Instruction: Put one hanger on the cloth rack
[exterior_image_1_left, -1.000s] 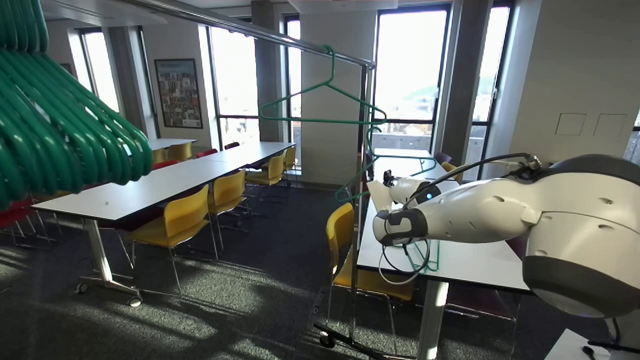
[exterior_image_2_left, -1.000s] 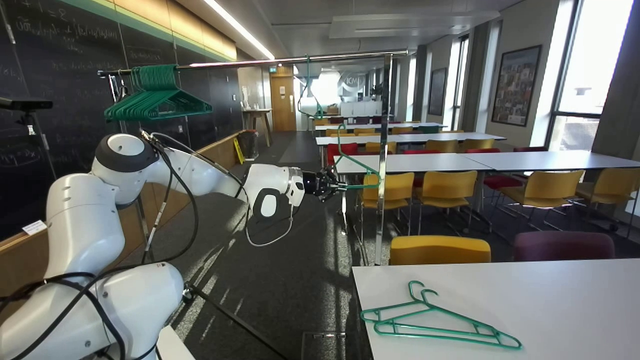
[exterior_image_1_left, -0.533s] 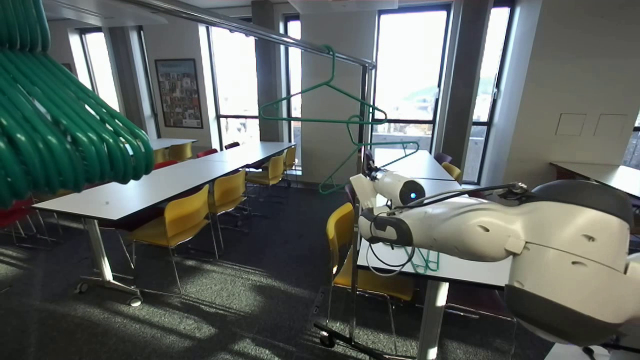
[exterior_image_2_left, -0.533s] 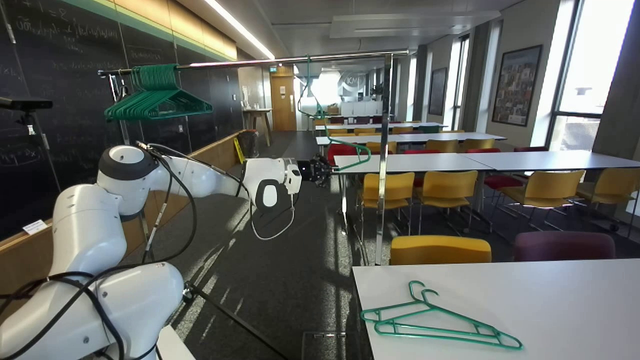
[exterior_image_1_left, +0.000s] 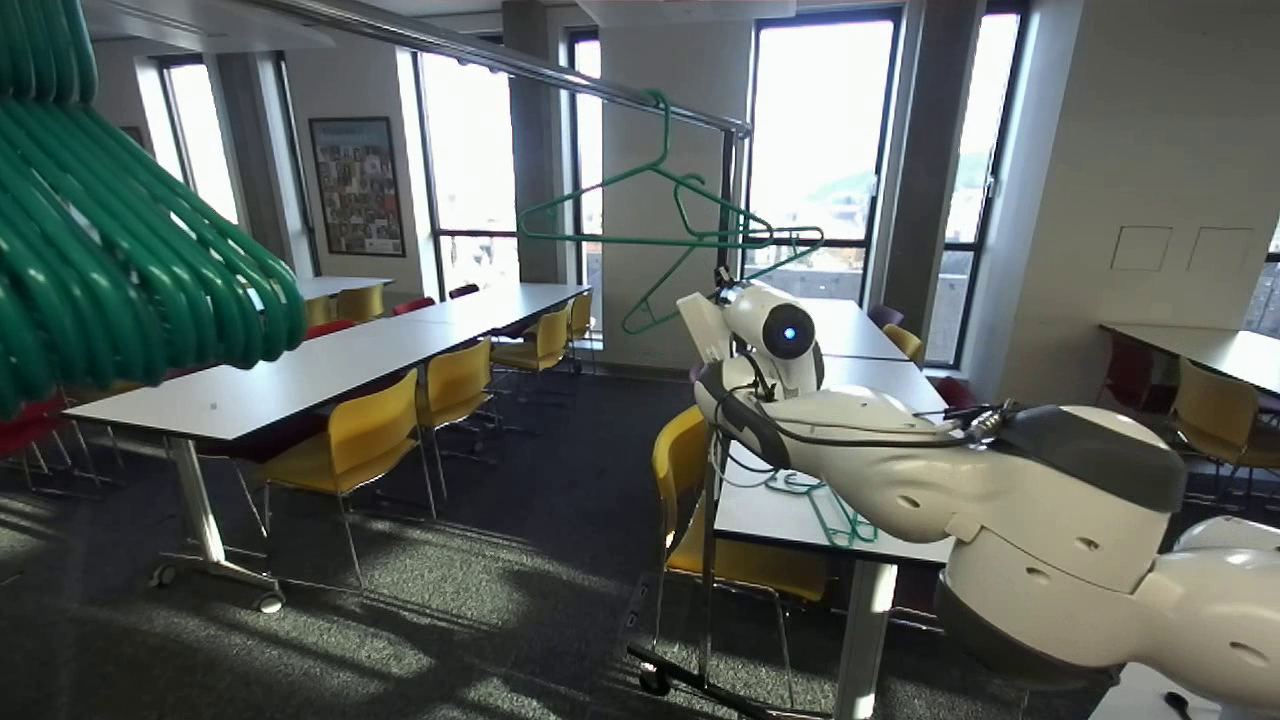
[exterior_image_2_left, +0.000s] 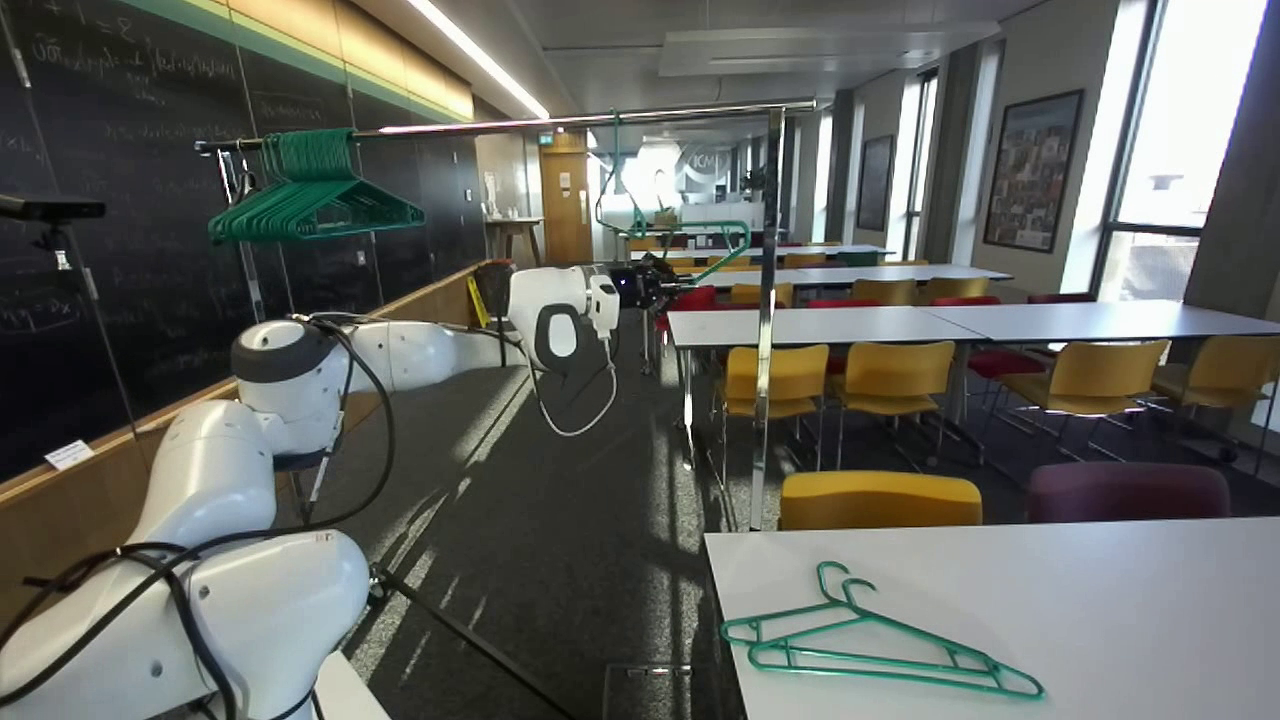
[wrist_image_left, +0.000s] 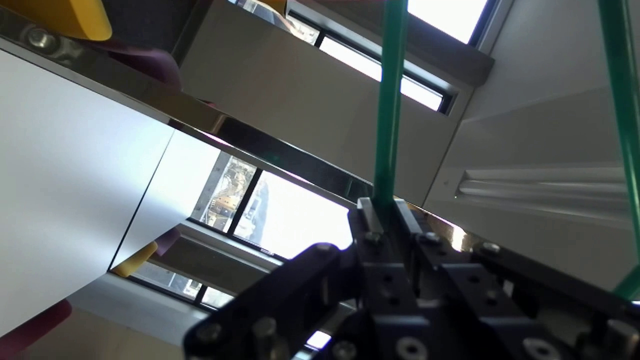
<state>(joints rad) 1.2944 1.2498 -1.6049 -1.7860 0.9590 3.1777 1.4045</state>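
Nr white table (exterior_image_2_left: 1130, 620): 2 green hangers (exterior_image_2_left: 895, 663) lying flat, partly overlapping, 1 end at table edge
Cloth rack (exterior_image_2_left: 767, 330) top bar (exterior_image_2_left: 480, 125): tight bunch of green hangers (exterior_image_2_left: 310, 185) at 1 end, lone hanger (exterior_image_1_left: 645, 241) hooked on further along, well apart
Dark carpet flr (exterior_image_1_left: 540, 470): yellow chairs (exterior_image_1_left: 375, 428), long white tables (exterior_image_1_left: 330, 370) & rack base (exterior_image_1_left: 715, 690) on it

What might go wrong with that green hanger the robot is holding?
The gripper pinches the held hanger by one thin bar, so it might swivel or slip. In an exterior view it overlaps the lone hanging hanger, so the two could tangle. The held one also appears below the top bar of the cloth rack there, so a poorly aimed lift might knock that bar.
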